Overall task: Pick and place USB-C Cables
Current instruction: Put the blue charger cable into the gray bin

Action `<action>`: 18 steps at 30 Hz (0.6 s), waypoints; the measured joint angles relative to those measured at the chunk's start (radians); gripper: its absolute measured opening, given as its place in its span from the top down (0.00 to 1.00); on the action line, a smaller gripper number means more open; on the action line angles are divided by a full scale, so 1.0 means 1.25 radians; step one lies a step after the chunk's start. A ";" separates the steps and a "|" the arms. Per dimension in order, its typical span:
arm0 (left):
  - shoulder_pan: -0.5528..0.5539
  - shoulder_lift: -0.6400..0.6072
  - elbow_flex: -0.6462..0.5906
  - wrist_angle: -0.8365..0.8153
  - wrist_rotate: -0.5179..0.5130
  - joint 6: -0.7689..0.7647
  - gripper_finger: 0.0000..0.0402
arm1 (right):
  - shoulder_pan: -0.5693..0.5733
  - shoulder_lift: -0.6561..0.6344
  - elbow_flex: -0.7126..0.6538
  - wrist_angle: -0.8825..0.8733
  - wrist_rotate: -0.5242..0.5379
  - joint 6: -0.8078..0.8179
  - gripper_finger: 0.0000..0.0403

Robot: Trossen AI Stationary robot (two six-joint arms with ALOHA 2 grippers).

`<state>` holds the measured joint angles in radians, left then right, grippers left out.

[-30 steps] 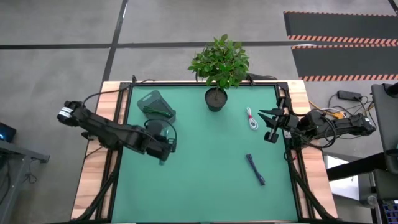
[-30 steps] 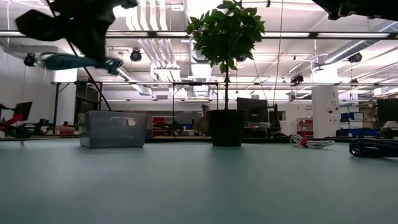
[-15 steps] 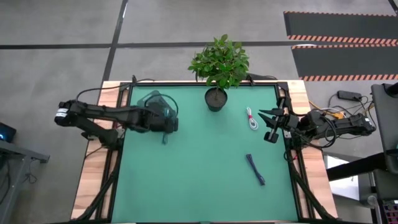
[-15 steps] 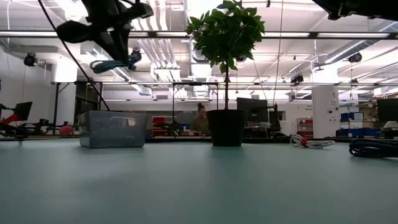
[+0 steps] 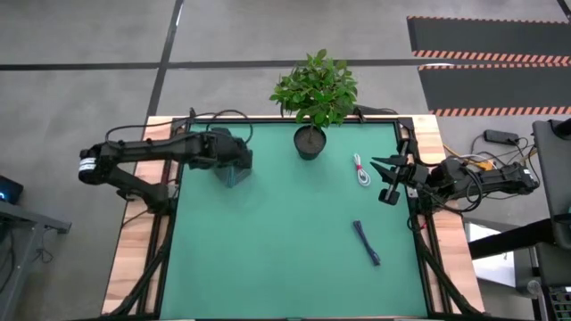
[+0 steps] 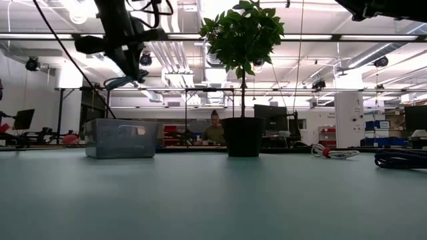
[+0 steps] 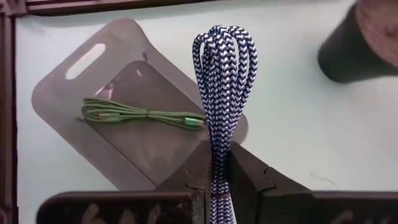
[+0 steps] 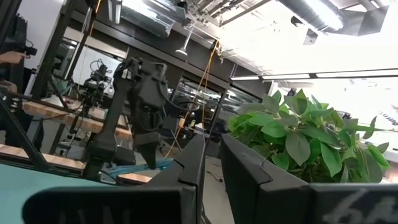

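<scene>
Hanging lengthwise from the left gripper's (image 7: 217, 186) clenched fingers directly above the basket (image 7: 68, 124), blue-and-white cable (image 7: 222, 93) ready for release beside green cable (image 7: 143, 114).

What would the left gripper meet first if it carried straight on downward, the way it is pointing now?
Most likely the grey basket. The left gripper, shut on the blue-and-white cable, points down over it, and a green cable lies inside. Height above the basket is unclear.

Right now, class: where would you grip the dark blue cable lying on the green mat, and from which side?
Probably take the dark blue cable at its middle, straight down from above, pinching across its narrow width. It lies flat as a slim diagonal bundle with bare mat either side.
</scene>
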<state>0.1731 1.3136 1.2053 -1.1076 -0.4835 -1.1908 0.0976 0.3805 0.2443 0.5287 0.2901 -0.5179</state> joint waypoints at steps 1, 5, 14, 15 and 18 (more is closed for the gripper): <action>0.012 0.000 0.000 0.000 0.001 -0.004 0.95 | 0.000 0.000 0.000 0.000 0.000 0.000 0.89; 0.065 0.000 0.000 0.000 0.016 -0.018 0.95 | 0.000 0.000 0.000 0.000 0.000 0.000 0.89; 0.172 0.002 -0.025 0.018 0.050 -0.027 0.95 | 0.000 0.000 0.000 0.000 0.001 -0.002 0.89; 0.182 0.002 -0.031 0.027 0.060 -0.027 0.95 | 0.000 0.000 0.000 0.000 0.001 -0.002 0.89; 0.208 0.002 -0.043 0.049 0.081 -0.027 0.95 | 0.000 0.000 0.000 0.000 0.001 -0.005 0.89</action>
<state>0.4333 1.3163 1.1512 -1.0464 -0.3827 -1.2251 0.0975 0.3805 0.2443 0.5282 0.2909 -0.5241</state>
